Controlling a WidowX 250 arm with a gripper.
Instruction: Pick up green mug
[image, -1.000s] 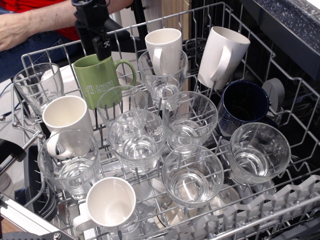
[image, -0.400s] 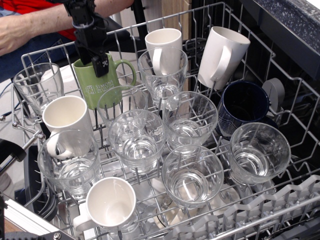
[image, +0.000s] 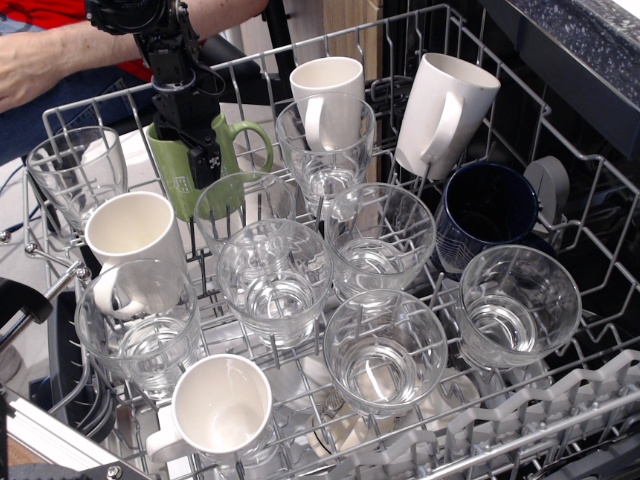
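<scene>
The green mug stands upright at the back left of the dishwasher rack, its loop handle pointing right and white lettering on its side. My black gripper comes down from above onto the mug's rim. One finger hangs outside the mug's front wall and covers part of the lettering. The other finger is hidden, seemingly inside the mug. The jaws stand apart, straddling the wall.
Cream mugs, a navy mug and several clear glasses crowd the rack. A glass stands right in front of the green mug. A person's arm lies behind the rack at top left.
My gripper has come down and a little left, from above the green mug to over its rim. One finger now hangs in front of its wall. The mug has not moved.
</scene>
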